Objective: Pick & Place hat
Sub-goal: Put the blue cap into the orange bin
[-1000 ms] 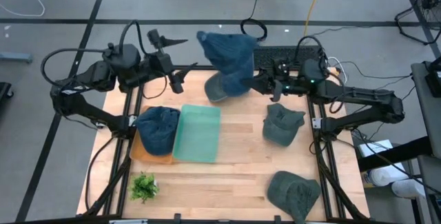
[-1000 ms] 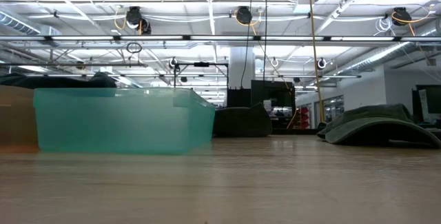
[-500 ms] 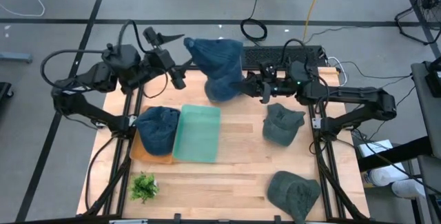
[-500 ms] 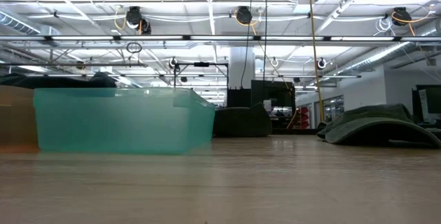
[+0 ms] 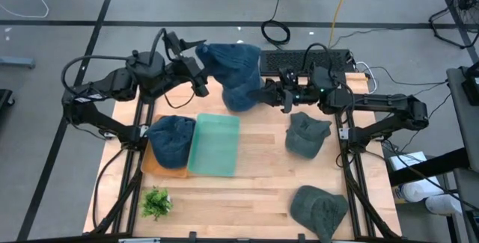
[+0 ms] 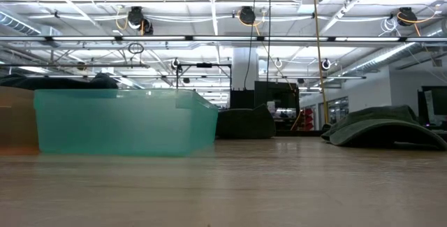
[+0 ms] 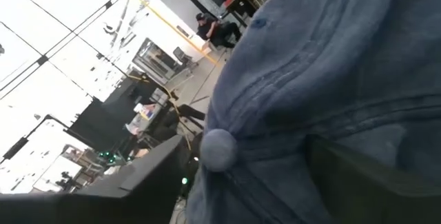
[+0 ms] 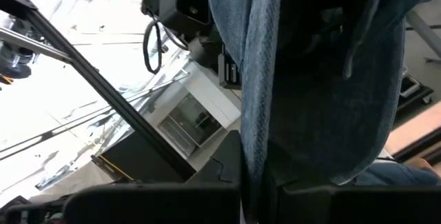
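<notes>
1. Midway, by the look of it: the blue hat (image 5: 238, 69) hangs in the air over the table's (image 5: 262, 191) far edge, pinched at its lower edge by the right gripper (image 5: 263, 96), whose fingers are pressed together on the cloth.
2. The left gripper (image 5: 200, 62) sits against the hat's crown with fingers spread; in the left wrist view the crown fills most of the right side of the frame.
3. Done: hat lifted. Left, I judge: carrying it to a bin and letting go. The green bin (image 5: 214, 145) lies empty below; the orange one beside it holds another blue hat (image 5: 171, 139).
4. Two green hats (image 5: 307, 135) wait on the right side.
5. Since a second ago, the hat has shifted left and the left gripper has closed in on it, its fingers narrowing slightly.
</notes>
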